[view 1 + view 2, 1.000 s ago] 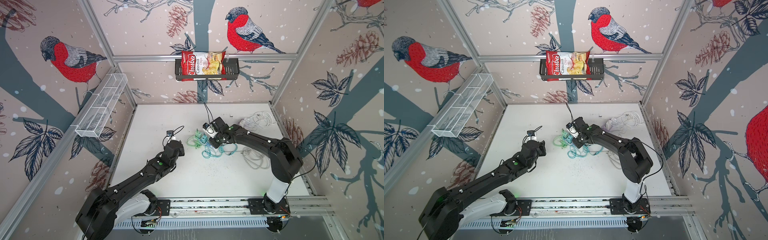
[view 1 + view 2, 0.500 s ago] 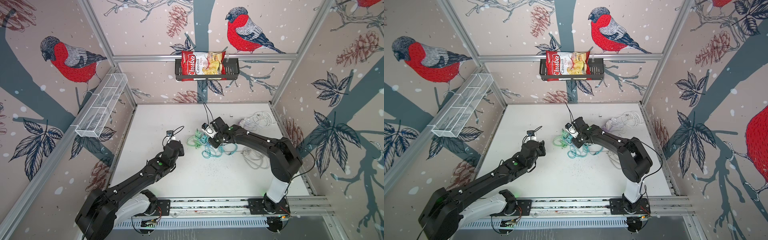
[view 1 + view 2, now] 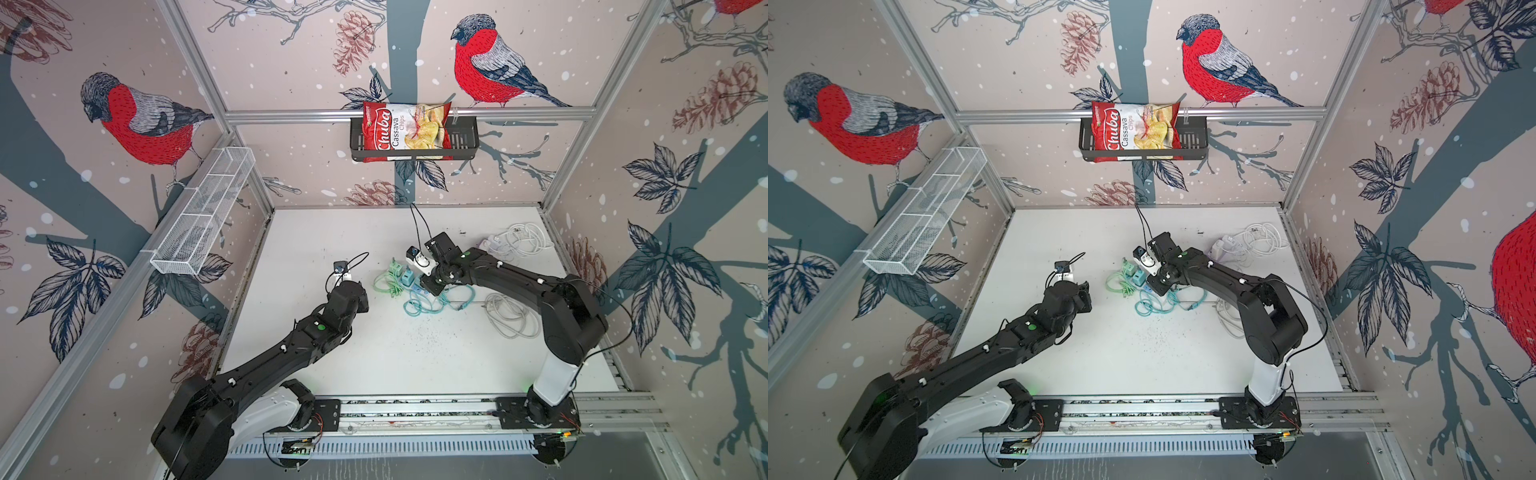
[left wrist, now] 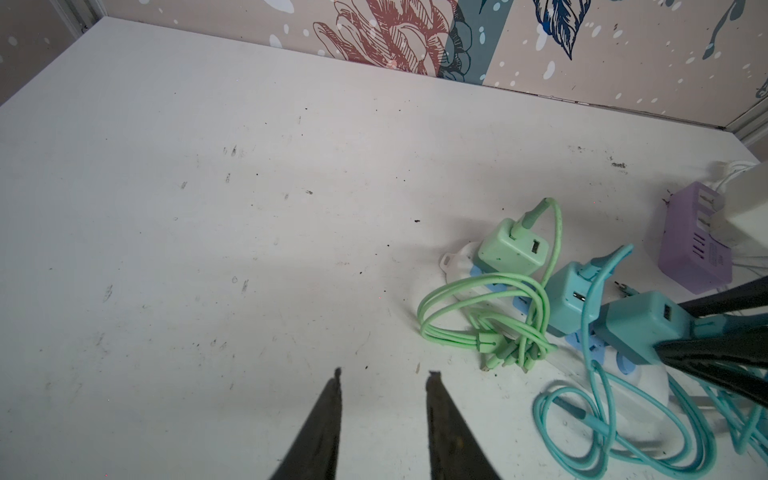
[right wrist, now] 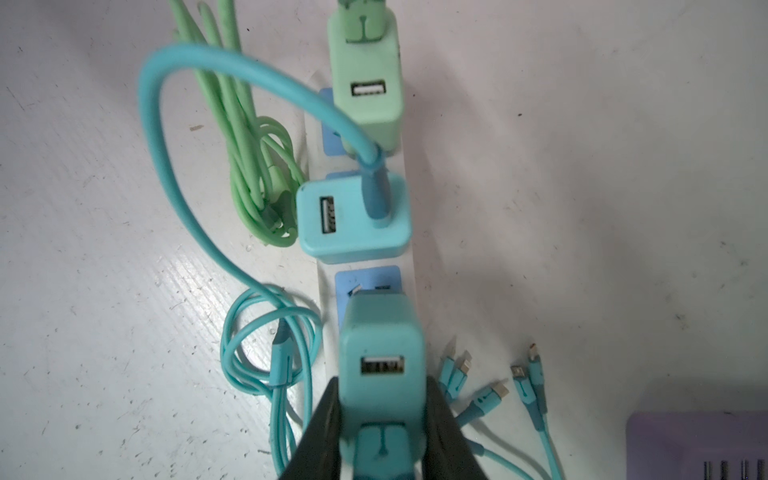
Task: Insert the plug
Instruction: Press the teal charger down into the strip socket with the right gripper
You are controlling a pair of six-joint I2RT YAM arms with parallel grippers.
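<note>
Between the closed fingers of the right pincer (image 5: 382, 395): the teal plug (image 5: 382, 345), gripped on both flanks, USB port towards the wrist camera. Directly under the plug's nose, a blue socket (image 5: 370, 279) of the white power strip (image 5: 408, 282). Plug and socket face close together or touching; seating of the prongs not discernible. In the left wrist view, plug tilted against its upright neighbour.

Further along the strip, a second teal charger (image 5: 353, 220) with a cable in one port, then a green charger (image 5: 368, 95), both seated on the strip. Beside the strip, a bundled green cable (image 5: 245, 137) and, nearer the held plug, a coiled teal cable (image 5: 270, 365).

At a narrow gap, with nothing between the fingers: the left pincer (image 4: 384, 382), above bare tabletop (image 4: 208, 249), well apart from strip and plug.

Beyond the strip, a purple adapter block (image 4: 690, 249).
</note>
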